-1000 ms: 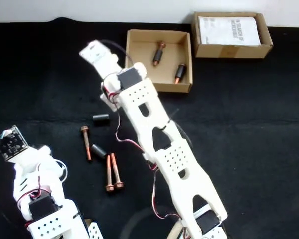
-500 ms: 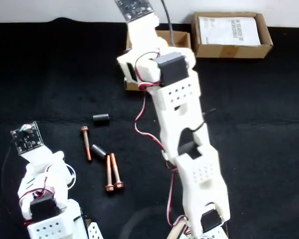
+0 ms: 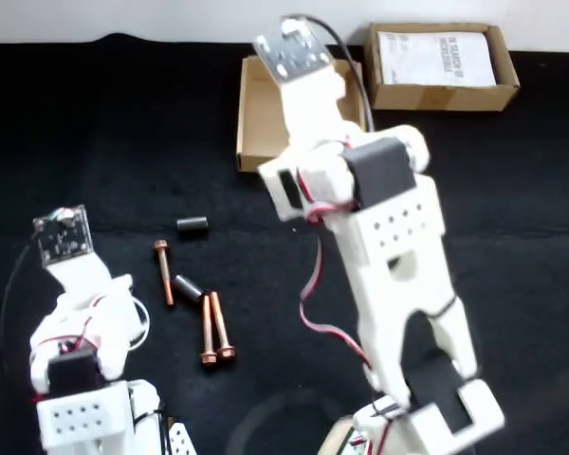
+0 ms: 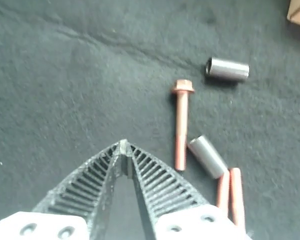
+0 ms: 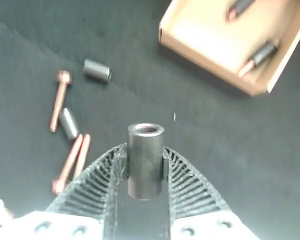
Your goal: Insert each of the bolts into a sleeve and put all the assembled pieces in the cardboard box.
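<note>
Two SO-101 arms over a black mat (image 3: 512,237), w/ the cardboard box (image 3: 254,114) at its far side; the right gripper (image 5: 145,150) hangs above the mat just short of the box's near wall, jaws clamped on a dark held sleeve (image 5: 145,160), which stands upright btwn them, open bore up. Inside the box, 2 assembled pieces (image 5: 257,54) lie on the floor, apart from each other; one nr the wall that faces the gripper, the other deeper in. The right arm (image 3: 389,237) crosses over the box in the high view & hides most of its floor. Loose parts lie on the mat off the box's near-left corner; closest to the box, a loose sleeve (image 3: 192,226) on its side; farther from the box, a lone bolt (image 3: 163,272), head toward the box, w/ a second sleeve (image 3: 187,287) just beside its shank; farthest out, a pair of bolts (image 3: 207,327) side by side, touching or nearly so, heads away from the box. The left gripper (image 4: 122,146) sits over bare mat well out from the box, beyond the lone bolt; jaws pressed together, nothing btwn them. Just right of the box in the high view, a second box (image 3: 441,97) w/ a printed sheet (image 3: 436,57) inside.
</note>
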